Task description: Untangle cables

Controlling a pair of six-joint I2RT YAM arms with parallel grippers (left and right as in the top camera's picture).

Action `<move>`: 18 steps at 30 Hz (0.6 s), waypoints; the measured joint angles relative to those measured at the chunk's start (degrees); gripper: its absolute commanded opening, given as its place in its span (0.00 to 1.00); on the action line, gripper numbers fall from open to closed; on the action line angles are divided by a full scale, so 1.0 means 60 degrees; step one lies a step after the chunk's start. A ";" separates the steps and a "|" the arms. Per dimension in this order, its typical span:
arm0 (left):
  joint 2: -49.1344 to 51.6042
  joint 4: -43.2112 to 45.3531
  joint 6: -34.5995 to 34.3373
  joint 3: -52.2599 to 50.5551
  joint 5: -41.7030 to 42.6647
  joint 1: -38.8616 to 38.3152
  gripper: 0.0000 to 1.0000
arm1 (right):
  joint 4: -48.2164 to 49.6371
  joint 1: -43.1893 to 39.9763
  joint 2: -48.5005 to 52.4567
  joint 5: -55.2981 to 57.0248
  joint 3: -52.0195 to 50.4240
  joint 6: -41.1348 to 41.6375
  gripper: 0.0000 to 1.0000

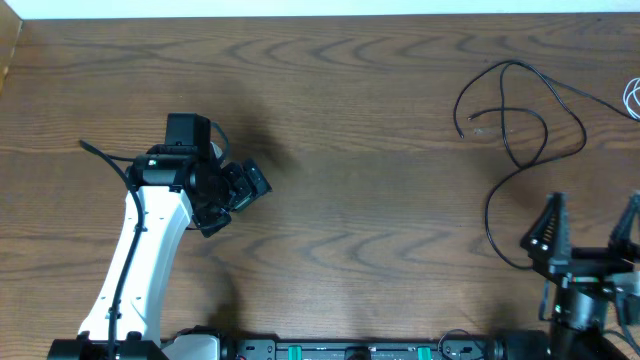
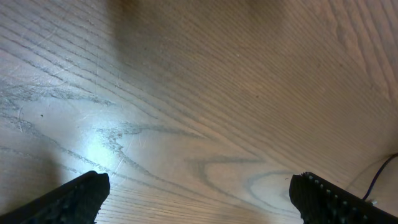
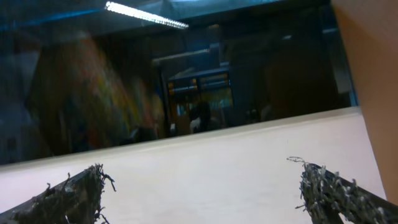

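We note the left gripper (image 2: pixel 199 184) with its fingers spread wide over bare table (image 1: pixel 360 120), nothing between them. The right gripper (image 1: pixel 594 208) likewise stands apart and empty. The black cable (image 1: pixel 543 120) lies looped at the far right, one strand trailing down just beside the right gripper. A bit of the white cable (image 1: pixel 633 97) shows at the right edge.
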 measured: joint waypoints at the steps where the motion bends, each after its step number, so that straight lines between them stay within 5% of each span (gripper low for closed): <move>1: 0.0000 0.0000 0.0000 0.0000 0.0000 0.0000 0.98 | 0.0138 0.0142 0.0000 0.0073 -0.0200 -0.0178 0.99; 18: 0.0000 0.0004 0.0000 0.0000 -0.0004 0.0000 0.98 | 0.1373 0.0350 0.0004 0.0350 -0.3045 -0.0823 0.99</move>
